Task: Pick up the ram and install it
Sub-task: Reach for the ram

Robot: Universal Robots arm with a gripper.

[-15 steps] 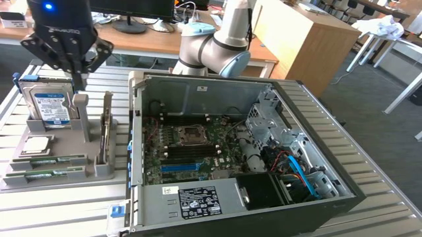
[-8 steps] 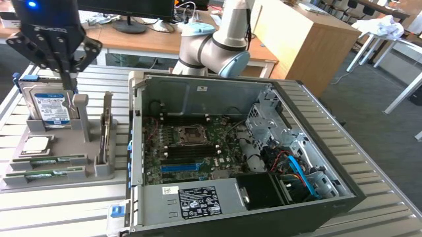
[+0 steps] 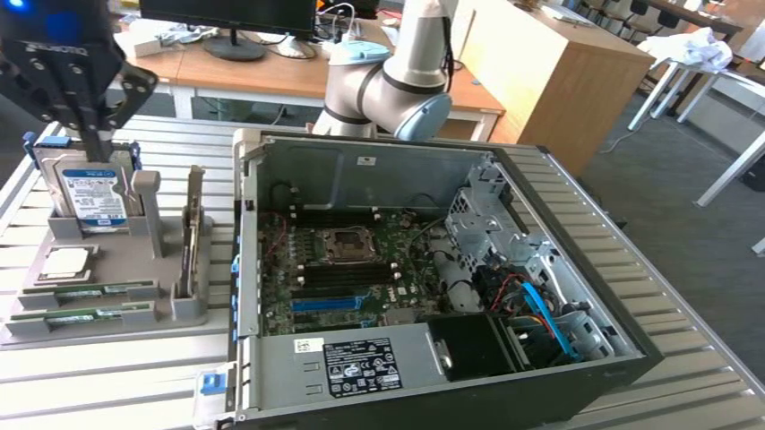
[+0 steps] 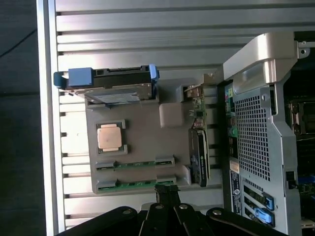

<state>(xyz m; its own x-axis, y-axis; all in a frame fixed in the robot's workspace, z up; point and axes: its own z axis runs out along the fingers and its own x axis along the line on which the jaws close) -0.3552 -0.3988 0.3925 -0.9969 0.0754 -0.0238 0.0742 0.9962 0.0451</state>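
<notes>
The claw hangs clenched, empty, above the grey tray where the ram lies slotted beside its twin. Coming down shut, it could jab the ram instead of straddling it.

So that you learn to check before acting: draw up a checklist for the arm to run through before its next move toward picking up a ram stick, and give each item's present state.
1. One ram stick and its twin lie in the tray: ok.
2. Gripper empty: ok, it holds nothing.
3. Jaws open for a grasp: not ok, they are shut.
4. Gripper down at a stick: not ok, it hangs above the tray and touches neither.
5. Computer case open, motherboard exposed: ok.
6. Memory slots free: cannot tell.
</notes>
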